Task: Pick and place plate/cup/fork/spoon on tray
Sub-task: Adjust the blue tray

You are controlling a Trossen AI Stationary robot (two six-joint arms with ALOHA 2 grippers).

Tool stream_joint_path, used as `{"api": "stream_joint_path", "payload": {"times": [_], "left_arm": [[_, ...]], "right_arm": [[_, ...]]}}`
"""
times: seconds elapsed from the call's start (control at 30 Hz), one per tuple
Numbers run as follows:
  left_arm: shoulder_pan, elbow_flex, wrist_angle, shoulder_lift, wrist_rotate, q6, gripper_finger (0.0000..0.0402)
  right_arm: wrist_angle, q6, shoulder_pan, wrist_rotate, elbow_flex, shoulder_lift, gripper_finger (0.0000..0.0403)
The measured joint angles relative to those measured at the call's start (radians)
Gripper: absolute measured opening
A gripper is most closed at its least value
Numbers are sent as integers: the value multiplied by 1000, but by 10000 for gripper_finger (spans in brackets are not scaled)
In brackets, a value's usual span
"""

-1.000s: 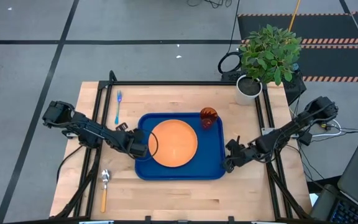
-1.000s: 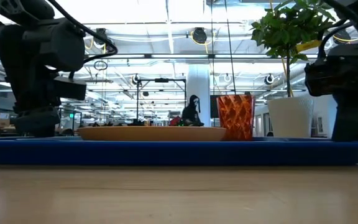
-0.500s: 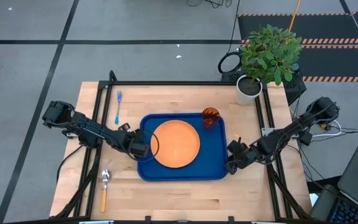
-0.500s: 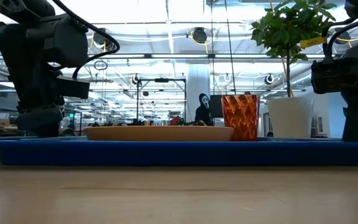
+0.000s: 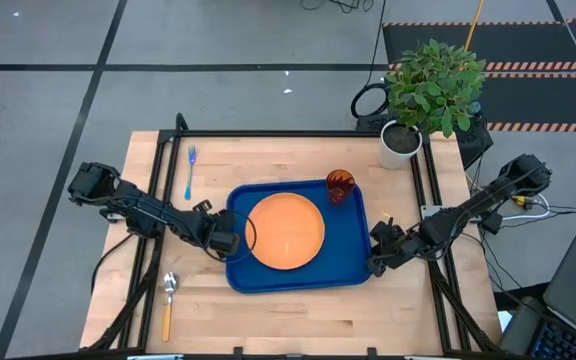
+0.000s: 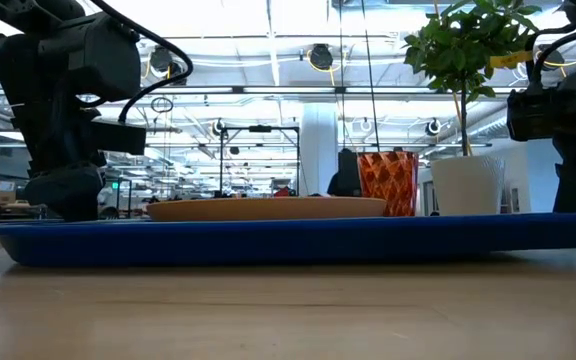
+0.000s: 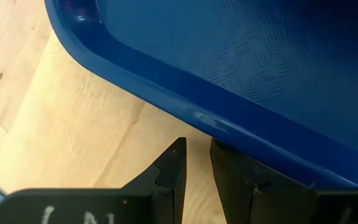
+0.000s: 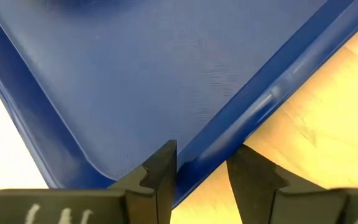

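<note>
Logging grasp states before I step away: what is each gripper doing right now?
Left gripper: part open and empty, just outside the tray's left rim.
Right gripper: shut on the tray, at its right rim.

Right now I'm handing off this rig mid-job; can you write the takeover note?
Left end effector: at the blue tray's left rim, both fingers outside the rim, narrow gap.
Right end effector: straddling the tray's right rim near its front corner.
The low view shows the tray's right side raised off the table.
Done: orange plate and red cup sit on the tray.
Left: light-blue fork and orange-handled spoon lie on the table, left of the tray.
</note>
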Motion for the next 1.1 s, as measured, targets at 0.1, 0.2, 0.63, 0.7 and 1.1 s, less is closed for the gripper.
{"api": "stream_joint_path", "payload": {"times": [0.1,0.2,0.63,0.7,1.1], "left_arm": [[0,0,0,0,0,-1,81],[0,0,0,0,0,-1,81],[-1,0,20,0,3,-4,81],[-2,0,28,-1,6,3,81],[-21,0,45,-2,21,48,81]], "right_arm": [[1,-2,0,0,0,0,124],[2,-1,0,1,2,0,139],[-4,165,13,-27,6,24,211],[-20,215,13,-47,8,32,212],[-110,235,37,-75,8,14,205]]}}
